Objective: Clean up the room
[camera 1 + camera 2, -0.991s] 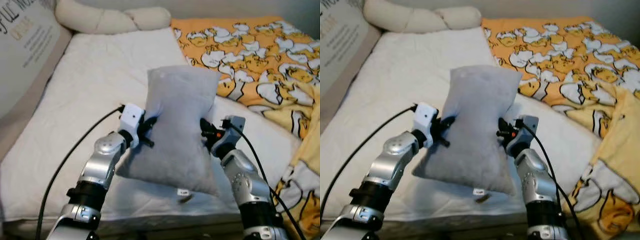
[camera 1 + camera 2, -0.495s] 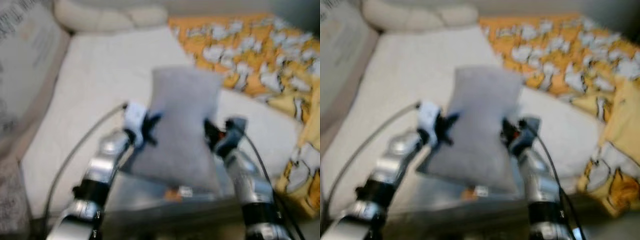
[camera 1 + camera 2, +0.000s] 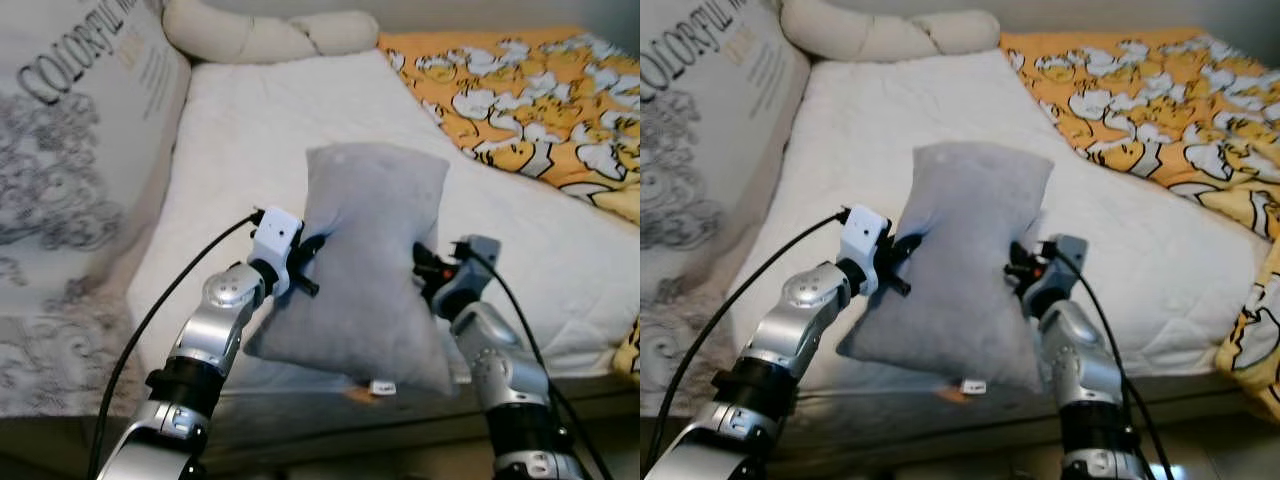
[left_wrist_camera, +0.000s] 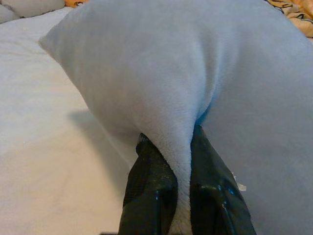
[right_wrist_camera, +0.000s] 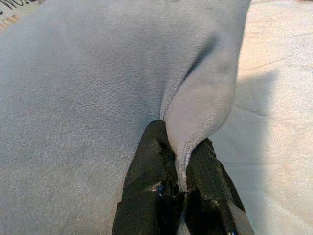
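Grey pillow (image 3: 368,260) at frame centre, lifted over bed (image 3: 270,130) front edge. Left hand (image 4: 177,161) pinches left seam, right hand (image 5: 180,166) pinches right seam. Keep both pinches level, carry toward headboard cushions (image 3: 260,32), upper left.

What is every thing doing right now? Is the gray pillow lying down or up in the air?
Gray pillow: lifted above the bed, pinched on both side edges.
Left gripper: shut on the pillow's edge.
Right gripper: shut on the pillow's other edge.
White mattress: bare.
Orange duck blanket: spread over the far side of the bed.
Cream knotted cushion: lying at the head of the bed.
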Available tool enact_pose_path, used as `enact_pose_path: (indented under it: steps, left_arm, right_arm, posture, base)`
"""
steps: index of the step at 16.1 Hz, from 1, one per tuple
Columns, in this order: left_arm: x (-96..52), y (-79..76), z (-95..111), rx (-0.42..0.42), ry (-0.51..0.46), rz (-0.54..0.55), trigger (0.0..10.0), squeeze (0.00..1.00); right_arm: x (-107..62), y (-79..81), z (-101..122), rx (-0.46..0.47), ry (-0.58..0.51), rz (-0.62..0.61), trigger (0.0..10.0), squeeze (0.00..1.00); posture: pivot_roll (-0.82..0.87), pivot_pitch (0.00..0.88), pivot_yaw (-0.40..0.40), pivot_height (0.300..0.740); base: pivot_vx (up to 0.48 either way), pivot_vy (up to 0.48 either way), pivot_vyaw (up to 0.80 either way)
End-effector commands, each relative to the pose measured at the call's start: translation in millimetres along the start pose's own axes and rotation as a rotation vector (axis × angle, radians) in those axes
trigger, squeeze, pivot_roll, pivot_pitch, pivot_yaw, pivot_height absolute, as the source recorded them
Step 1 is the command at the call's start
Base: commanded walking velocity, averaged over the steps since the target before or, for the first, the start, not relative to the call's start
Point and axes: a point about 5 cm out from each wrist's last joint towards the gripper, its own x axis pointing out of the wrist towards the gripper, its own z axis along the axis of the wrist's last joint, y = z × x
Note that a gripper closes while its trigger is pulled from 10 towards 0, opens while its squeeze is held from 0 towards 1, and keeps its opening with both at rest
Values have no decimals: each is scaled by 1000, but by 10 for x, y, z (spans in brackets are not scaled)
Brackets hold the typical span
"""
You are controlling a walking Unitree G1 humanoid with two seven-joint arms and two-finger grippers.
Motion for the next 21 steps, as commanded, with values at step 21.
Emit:
enact_pose_path:
  steps: [21]
  left_arm:
    - [-80, 290, 108, 4, -34, 144, 10000, 0]
  right_arm:
    - [123, 182, -55, -37, 46, 99, 10000, 0]
  posture:
    - [-27, 0, 15, 740]
  base:
    - [132, 30, 24]
